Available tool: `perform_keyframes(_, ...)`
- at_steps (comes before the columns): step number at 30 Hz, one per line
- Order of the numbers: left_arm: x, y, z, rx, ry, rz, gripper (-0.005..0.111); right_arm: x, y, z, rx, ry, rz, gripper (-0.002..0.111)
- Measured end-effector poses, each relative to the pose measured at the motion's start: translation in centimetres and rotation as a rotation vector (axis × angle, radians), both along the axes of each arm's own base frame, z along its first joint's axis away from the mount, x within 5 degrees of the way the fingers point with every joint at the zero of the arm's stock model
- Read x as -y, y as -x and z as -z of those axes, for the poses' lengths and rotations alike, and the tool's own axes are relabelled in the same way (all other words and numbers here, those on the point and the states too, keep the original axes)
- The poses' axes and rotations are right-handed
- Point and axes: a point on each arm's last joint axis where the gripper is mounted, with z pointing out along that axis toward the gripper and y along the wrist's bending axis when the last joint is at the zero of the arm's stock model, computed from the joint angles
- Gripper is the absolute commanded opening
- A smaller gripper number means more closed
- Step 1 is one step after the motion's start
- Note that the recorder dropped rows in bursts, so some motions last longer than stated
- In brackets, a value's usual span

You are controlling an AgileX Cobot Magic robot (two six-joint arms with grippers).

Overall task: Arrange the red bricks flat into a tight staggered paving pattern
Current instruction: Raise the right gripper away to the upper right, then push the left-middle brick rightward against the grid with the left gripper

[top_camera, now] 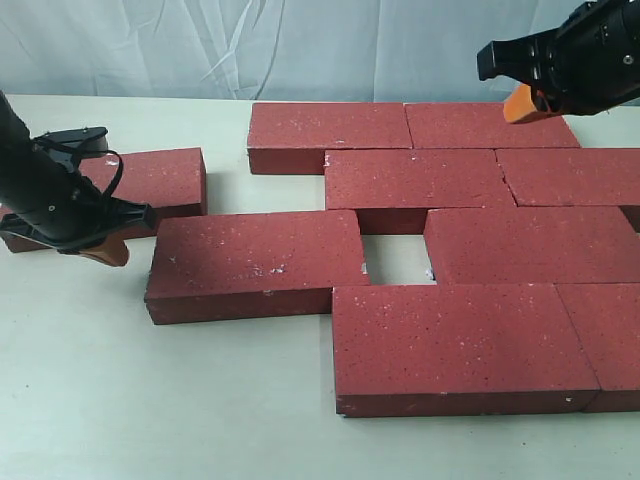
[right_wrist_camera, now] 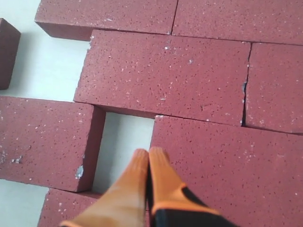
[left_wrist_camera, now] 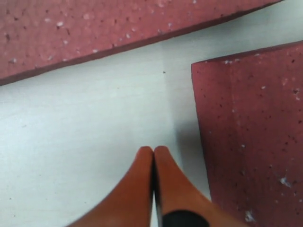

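Observation:
Several dark-red bricks [top_camera: 420,178] lie flat in staggered rows on the pale table, with a small gap [top_camera: 398,260] between the middle-row bricks. One brick [top_camera: 255,255] lies left of that gap, slightly askew. Another brick [top_camera: 150,180] lies apart at the far left. My left gripper [top_camera: 108,250] is shut and empty, low over the table between the far-left brick [left_wrist_camera: 94,28] and the askew brick [left_wrist_camera: 255,127]. My right gripper [top_camera: 520,103] is shut and empty, raised above the back right bricks; its wrist view looks down on the gap [right_wrist_camera: 124,142].
A pale wrinkled backdrop [top_camera: 300,45] hangs behind the table. Bare table [top_camera: 150,400] lies at the front left and along the back left.

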Motion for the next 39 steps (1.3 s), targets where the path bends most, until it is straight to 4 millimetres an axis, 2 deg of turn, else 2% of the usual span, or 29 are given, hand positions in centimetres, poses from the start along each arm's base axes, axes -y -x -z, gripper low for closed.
perform_keyframes(3, 0.0, 0.0, 0.0, 0.0, 0.0, 0.0, 0.0, 0.6, -0.1, -0.1, 0.003, -0.005, 0.024, -0.001)
perform_keyframes(11, 0.0, 0.0, 0.0, 0.0, 0.0, 0.0, 0.0, 5.0, -0.9, -0.3, -0.003, -0.094, 0.199, -0.001)
perform_keyframes(18, 0.0, -0.1, -0.1, 0.009, -0.001, -0.002, 0.0, 5.1, -0.9, -0.4, -0.005, -0.119, 0.196, -0.001)
perform_keyframes(22, -0.2, -0.1, -0.8, 0.036, -0.012, -0.021, 0.0, 5.1, -0.9, -0.4, -0.004, -0.12, 0.193, -0.001)
perform_keyframes(26, -1.1, 0.0, -0.7, 0.021, -0.109, -0.055, 0.0, 5.1, -0.9, -0.4, -0.003, -0.119, 0.191, -0.001)
perform_keyframes(28, -0.3, 0.2, -0.8, 0.026, -0.147, -0.03, 0.0, 5.1, -0.9, -0.4, -0.003, -0.118, 0.19, -0.001)
perform_keyframes(31, 0.6, 0.3, -2.1, 0.096, -0.195, -0.018, 0.0, 5.1, -0.9, -0.4, -0.004, -0.117, 0.188, -0.001)
perform_keyframes(36, 0.1, 0.9, -6.1, 0.228, -0.227, -0.07, 0.0, 5.1, -0.9, -0.4, -0.005, -0.115, 0.184, -0.001)
perform_keyframes(39, 0.0, 1.0, -6.4, 0.238, -0.224, -0.074, 0.0, 5.1, -0.9, -0.4, -0.005, -0.111, 0.179, -0.001)
